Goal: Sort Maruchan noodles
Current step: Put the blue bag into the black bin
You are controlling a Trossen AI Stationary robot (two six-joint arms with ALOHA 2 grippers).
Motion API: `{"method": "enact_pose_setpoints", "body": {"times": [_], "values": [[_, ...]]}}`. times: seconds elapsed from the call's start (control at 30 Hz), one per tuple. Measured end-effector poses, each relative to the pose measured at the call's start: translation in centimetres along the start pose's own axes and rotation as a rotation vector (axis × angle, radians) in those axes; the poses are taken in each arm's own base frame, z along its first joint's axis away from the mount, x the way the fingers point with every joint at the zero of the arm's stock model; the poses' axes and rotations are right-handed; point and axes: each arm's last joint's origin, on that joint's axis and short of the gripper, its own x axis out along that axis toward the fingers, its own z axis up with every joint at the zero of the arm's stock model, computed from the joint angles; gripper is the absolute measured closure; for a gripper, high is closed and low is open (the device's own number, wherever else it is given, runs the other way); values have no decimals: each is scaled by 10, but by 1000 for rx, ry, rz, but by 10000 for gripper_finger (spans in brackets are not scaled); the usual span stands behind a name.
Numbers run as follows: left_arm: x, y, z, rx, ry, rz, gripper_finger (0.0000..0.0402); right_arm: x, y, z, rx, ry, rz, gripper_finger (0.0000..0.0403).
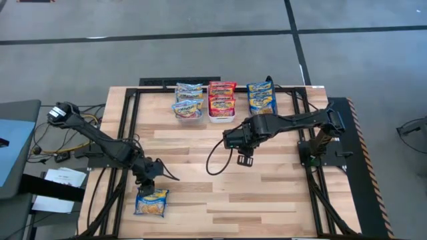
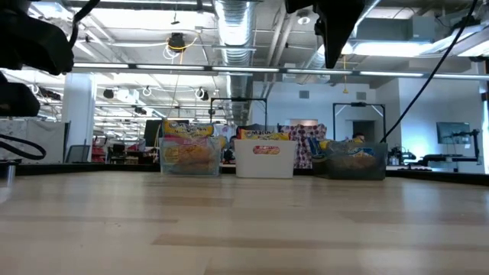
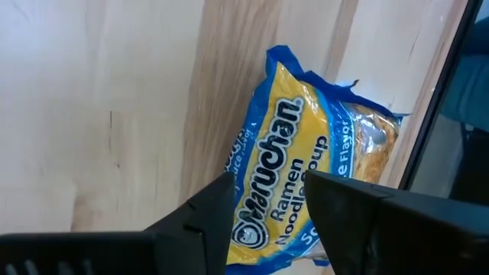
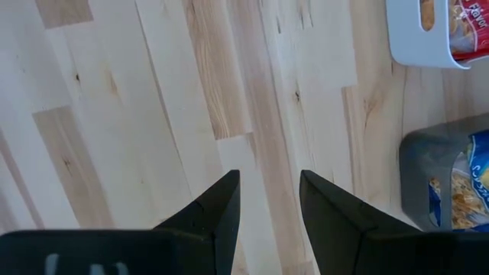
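Wood: pale planks form the bench (image 1: 267, 193), filling the middle of the high view inside a dark frame.
Loose packet: one blue-and-yellow Maruchan packet (image 1: 151, 203) lies flat on the bench in the lower left of the high view, close to the bench's edge.
Left hand: the left hand (image 1: 148, 181) hangs just above that packet; in the left wrist view its two dark fingers (image 3: 206, 221) stand apart over the packet (image 3: 306, 183), with the wrapper showing in the gap. Whether they touch it cannot be told.
Right hand: the right hand (image 1: 245, 159) hovers over bare wood at the centre of the high view, its fingers (image 4: 218, 210) parted narrowly and holding nothing.
Clear bin: the clear bin (image 1: 188, 112) sits at the upper middle of the high view, holding blue-trimmed packets (image 1: 189, 93).
White bin: the white bin (image 1: 221, 117) stands just right of the clear one, with red packets (image 1: 221, 93) in it.
Grey bin: the grey bin (image 2: 357, 165) is the rightmost of the row, holding blue-and-yellow packets (image 1: 261, 95); it lies near the right arm.
Low view: all three bins line up across the far side of the bench.
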Motion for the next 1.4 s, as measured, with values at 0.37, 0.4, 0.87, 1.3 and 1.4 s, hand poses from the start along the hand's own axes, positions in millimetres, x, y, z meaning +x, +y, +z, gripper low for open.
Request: {"method": "enact_pose_setpoints", "body": {"times": [0.37, 0.4, 0.87, 1.3, 1.4], "values": [[3, -3, 4, 21, -39, -16, 228, 0, 0, 0, 1, -3, 0, 243], [5, -3, 4, 18, -30, -6, 228, 0, 0, 0, 1, -4, 1, 243], [44, -4, 10, -6, 155, -43, 227, 0, 0, 1, 2, -12, 3, 243], [69, 1, 11, -141, 231, -1, 263, 0, 0, 1, 3, -12, 3, 243], [70, -1, 14, -134, 201, -23, 302, 0, 0, 1, 17, -11, 3, 243]]}}
